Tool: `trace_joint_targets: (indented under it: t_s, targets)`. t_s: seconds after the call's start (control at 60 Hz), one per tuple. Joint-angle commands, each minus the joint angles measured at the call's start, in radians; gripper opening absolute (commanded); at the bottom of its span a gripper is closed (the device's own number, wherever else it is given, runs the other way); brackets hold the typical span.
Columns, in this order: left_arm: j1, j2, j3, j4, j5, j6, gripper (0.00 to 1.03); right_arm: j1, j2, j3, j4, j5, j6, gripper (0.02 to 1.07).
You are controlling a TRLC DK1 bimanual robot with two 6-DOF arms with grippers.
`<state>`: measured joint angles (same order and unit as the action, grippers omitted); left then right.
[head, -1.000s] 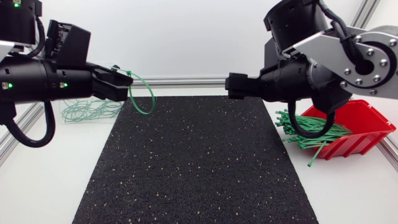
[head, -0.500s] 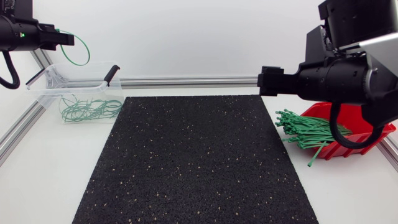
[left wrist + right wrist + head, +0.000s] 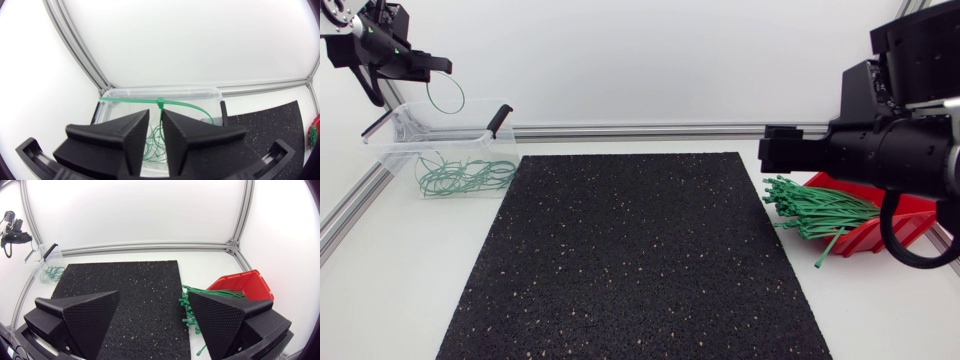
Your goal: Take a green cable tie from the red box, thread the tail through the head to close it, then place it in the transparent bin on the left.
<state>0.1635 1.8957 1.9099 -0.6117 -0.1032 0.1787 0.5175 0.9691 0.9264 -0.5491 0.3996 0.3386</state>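
While our left gripper [image 3: 432,67] hangs in the upper left of the frame, above the transparent bin [image 3: 390,135], its fingers are pressed close together on a looped green cable tie [image 3: 447,95]. The ring of the tie dangles over the bin's far side. From the left wrist view, we see the tie's head just ahead of the fingertips, with the strap running out to either side. A thin strand passes down between the fingers. The bin lies beyond them, with a heap of closed ties [image 3: 152,145] on its floor.

Our right gripper [image 3: 155,315] sits at the right edge of the frame, fingers spread wide and holding nothing. Its fingers hover to the left of the red box [image 3: 918,222], from which a bundle of green cable ties [image 3: 815,212] spills onto the white table [image 3: 880,310]. Some of their heads reach the edge of the black speckled mat [image 3: 640,250].
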Motion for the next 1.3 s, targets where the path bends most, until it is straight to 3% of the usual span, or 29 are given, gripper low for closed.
trace_joint_targets:
  t_s: [0.0,0.033,0.05,0.2,0.333,0.7,0.883,1.067,1.283]
  targets:
    - [0.005,0.117,0.110,-0.092,-0.024,-0.018,0.83,0.012,-0.020,-0.029,-0.015,0.016,-0.012,1.02]
    - [0.005,0.151,0.146,-0.132,-0.027,-0.022,0.98,0.013,-0.024,-0.035,-0.015,0.018,-0.012,1.02]
    - [0.005,0.161,0.161,-0.148,-0.027,-0.025,1.00,0.013,-0.026,-0.037,-0.015,0.019,-0.012,1.02]
    - [0.007,0.177,0.172,-0.180,-0.026,-0.031,1.00,0.015,-0.047,-0.052,-0.023,0.024,-0.012,1.02]
    - [0.005,0.094,0.086,-0.175,-0.024,-0.031,1.00,0.003,-0.066,-0.058,-0.018,0.024,-0.019,1.02]
    - [-0.004,-0.330,-0.485,0.182,-0.010,0.016,1.00,-0.099,-0.201,-0.144,0.084,-0.008,-0.112,1.02]
    - [-0.015,-0.498,-0.735,0.334,0.036,0.028,1.00,-0.119,-0.317,-0.239,0.141,-0.008,-0.131,1.02]
    - [-0.039,-0.624,-0.920,0.414,0.036,0.027,1.00,-0.178,-0.414,-0.356,0.247,-0.011,-0.196,1.02]
    - [-0.059,-0.765,-1.077,0.469,0.036,0.018,1.00,-0.303,-0.510,-0.467,0.354,-0.105,-0.259,1.02]
